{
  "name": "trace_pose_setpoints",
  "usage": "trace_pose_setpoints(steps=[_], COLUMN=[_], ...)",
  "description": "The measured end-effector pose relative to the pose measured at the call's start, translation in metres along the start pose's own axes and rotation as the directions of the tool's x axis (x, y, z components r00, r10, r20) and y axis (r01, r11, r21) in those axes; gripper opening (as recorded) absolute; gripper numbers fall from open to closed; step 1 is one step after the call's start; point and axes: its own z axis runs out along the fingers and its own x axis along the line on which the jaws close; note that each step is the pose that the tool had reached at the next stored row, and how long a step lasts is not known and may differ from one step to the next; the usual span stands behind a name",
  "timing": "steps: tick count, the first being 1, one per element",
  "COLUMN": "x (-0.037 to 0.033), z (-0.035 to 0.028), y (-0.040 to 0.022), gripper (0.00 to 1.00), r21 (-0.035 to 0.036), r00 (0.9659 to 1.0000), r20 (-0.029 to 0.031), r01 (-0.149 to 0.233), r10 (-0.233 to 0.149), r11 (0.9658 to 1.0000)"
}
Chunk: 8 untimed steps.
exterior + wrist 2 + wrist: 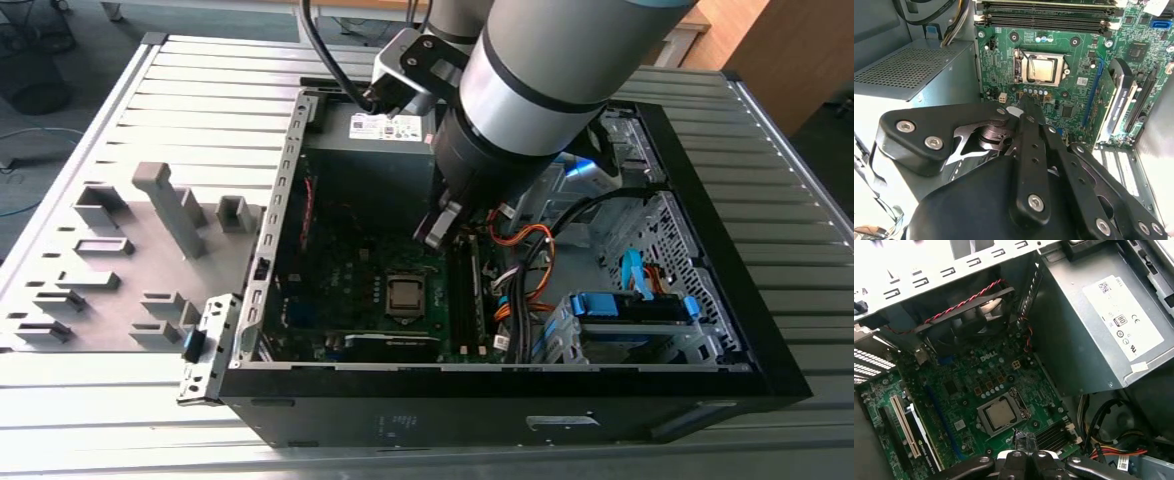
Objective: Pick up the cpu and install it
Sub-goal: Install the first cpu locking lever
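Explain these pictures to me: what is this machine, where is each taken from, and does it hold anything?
This is a single robot arm with a gripper at its end, reaching into an open computer case that lies on a slatted metal table. The exterior view comes from a camera off the arm; both wrist views come from cameras riding near the gripper, looking into the case. At the exterior view's left, a grey tray of plastic blocks stands on the table. Inside the case are the green motherboard and the grey power supply box. The cpu, a small silvery square, sits in its socket on the motherboard. The gripper hangs over the board close to it, closed and holding nothing.
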Motion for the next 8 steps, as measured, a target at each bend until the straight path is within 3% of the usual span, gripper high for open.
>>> trace_pose_setpoints(steps=[8], x=[0.0], z=[0.0005], y=[-0.0001], gripper=[0.11], r21=[0.0017], r00=[1.0], r20=[-0.0027], r01=[0.0], r10=[0.0], r11=[1.0])
